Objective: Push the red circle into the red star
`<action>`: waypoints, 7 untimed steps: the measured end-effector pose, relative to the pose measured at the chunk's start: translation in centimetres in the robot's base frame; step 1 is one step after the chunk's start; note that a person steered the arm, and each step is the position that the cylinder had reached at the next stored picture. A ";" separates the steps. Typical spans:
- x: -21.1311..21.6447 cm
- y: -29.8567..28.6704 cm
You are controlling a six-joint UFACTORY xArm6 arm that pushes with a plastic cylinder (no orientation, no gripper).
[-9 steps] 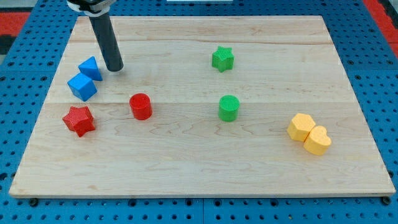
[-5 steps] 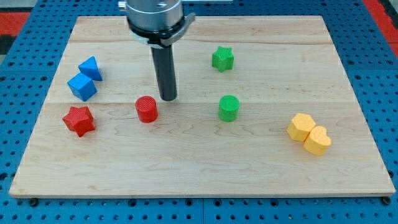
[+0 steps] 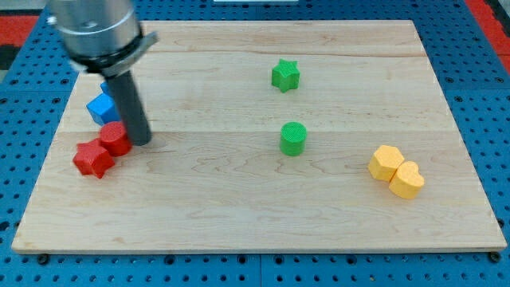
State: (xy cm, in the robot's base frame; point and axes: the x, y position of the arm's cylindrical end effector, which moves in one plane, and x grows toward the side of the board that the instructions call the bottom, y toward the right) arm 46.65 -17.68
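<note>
The red circle sits at the board's left and touches the red star, which lies just below and to its left. My tip rests against the red circle's right side. The dark rod rises from there toward the view's top left and hides part of the blue blocks behind it.
A blue cube lies just above the red circle, with another blue block mostly hidden behind the rod. A green star and a green circle are mid-board. Two yellow blocks touch at the right.
My tip swung from the red circle's right side leftward, pushing the circle left until it met the red star. The star shifted slightly left and down.
</note>
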 end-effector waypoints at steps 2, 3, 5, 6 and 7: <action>2.5 0.7; -0.2 2.1; -3.4 -0.6; -3.4 -4.0; -1.7 -4.5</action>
